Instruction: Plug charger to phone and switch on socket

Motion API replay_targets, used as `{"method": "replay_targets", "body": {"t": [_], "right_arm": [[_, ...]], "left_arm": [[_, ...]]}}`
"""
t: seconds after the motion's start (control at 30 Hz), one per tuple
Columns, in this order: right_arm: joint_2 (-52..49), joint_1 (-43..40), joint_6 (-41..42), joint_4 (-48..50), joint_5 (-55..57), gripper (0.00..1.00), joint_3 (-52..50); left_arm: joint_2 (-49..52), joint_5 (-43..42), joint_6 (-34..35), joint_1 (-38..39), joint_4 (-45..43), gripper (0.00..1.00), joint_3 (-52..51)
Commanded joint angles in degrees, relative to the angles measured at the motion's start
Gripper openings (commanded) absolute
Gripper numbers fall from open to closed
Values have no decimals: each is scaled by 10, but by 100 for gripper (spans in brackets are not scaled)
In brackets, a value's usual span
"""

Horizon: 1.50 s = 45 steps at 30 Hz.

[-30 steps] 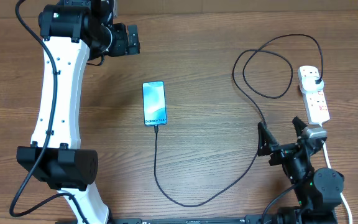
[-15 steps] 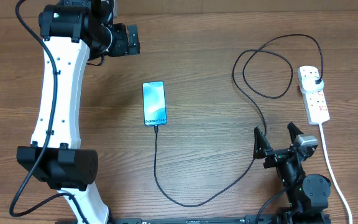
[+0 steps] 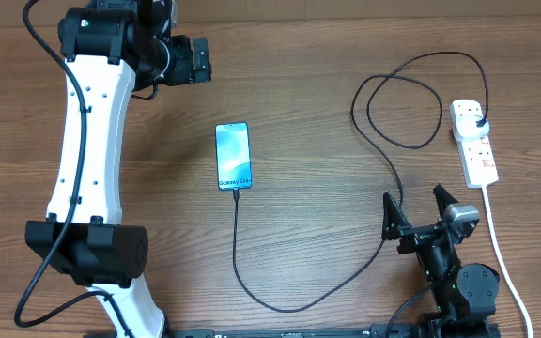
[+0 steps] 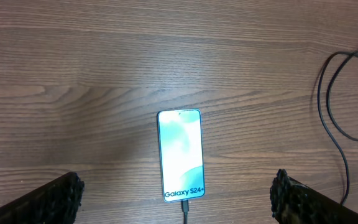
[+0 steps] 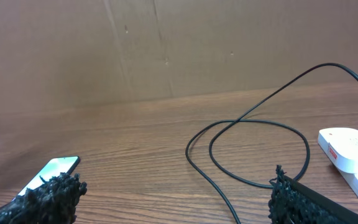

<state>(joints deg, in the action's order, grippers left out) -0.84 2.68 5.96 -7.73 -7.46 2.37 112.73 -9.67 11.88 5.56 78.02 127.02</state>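
The phone (image 3: 234,156) lies flat mid-table, its light blue screen lit, with dark text at its near short edge; it also shows in the left wrist view (image 4: 180,155) and the right wrist view (image 5: 50,171). The black charger cable (image 3: 280,302) is plugged into the phone's near edge, loops across the table (image 5: 253,124) and ends in a black plug in the white socket (image 3: 474,141), also seen at the right wrist view's edge (image 5: 348,146). My left gripper (image 4: 178,199) is open, high above the phone. My right gripper (image 3: 419,212) is open and empty near the table's front right.
The socket's thick white cord (image 3: 501,253) runs from the strip toward the front edge, beside my right arm. A brown cardboard wall (image 5: 166,50) stands behind the table. The left arm's white links (image 3: 87,160) stretch along the left side.
My right gripper has come down a little. The phone, cable and left arm have not moved.
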Motion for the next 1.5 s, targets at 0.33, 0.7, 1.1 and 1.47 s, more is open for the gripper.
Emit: {"method": "replay_targets", "body": {"t": [0.33, 0.7, 1.1, 1.47], "right_arm": [[7, 3, 0, 4, -3, 100, -4], [7, 3, 0, 4, -3, 100, -4], [7, 3, 0, 4, -3, 100, -4], [7, 3, 0, 4, -3, 100, -4]], "left_arm": [[1, -4, -1, -2, -1, 100, -2], [1, 5, -1, -2, 0, 100, -2], [-185, 54, -46, 2, -178, 99, -208], [-578, 58, -91, -12, -538, 99, -715]]}}
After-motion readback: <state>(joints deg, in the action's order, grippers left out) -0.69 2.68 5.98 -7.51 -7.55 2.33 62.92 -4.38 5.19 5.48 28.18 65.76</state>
